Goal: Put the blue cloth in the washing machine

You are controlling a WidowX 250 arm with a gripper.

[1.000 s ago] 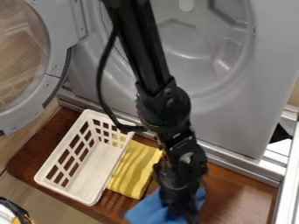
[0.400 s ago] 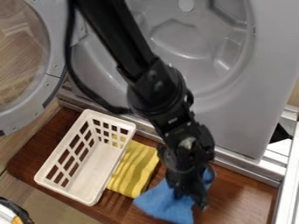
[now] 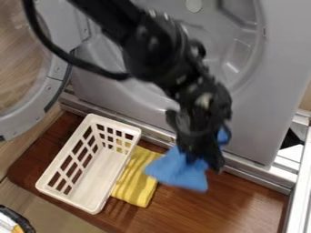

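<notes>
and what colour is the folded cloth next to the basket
Yellow with greyish stripes; the cloth shows best in the camera view.

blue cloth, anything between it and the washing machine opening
No loose thing visible in between, only the lower front of the washing machine and its opening rim, which the blue cloth in the gripper likely must clear. The door is open.
</notes>
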